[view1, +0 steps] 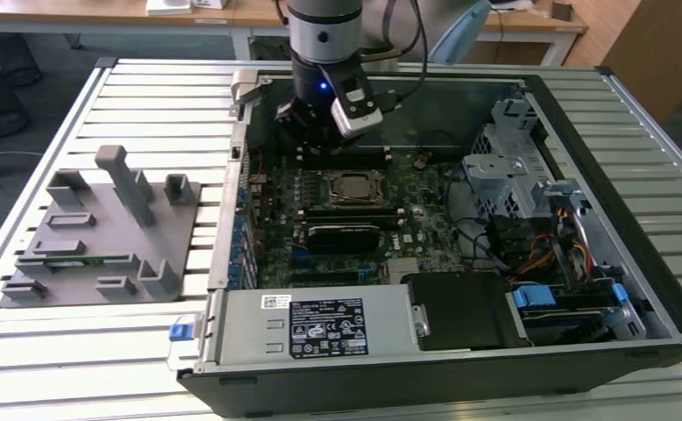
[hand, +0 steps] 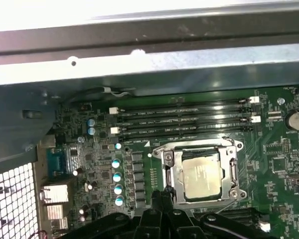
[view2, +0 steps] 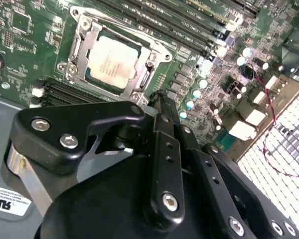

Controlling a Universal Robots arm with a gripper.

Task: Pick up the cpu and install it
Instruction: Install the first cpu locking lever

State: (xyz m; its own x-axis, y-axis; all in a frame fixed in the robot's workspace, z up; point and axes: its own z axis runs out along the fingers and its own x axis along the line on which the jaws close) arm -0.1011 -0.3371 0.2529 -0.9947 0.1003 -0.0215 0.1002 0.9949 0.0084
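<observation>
Open computer case (view1: pixel 621 175) on a slatted tabletop (view1: pixel 142 96). The cpu (view2: pixel 112 60) lies flat inside the metal-framed socket (view2: pixel 79 45) on the green motherboard (hand: pixel 279 159), seen in both wrist views and in the exterior view. The gripper (view2: pixel 159 102) hangs above the board just beside the socket, its fingers drawn close together with nothing between them.

The cpu is judged light, thin, stiff and fragile, with a smooth metal top; its opposite edges offer the safest hold.

Faint print marks the cpu; white labels sit on the power supply (view1: pixel 317 326). None is transcribed.
</observation>
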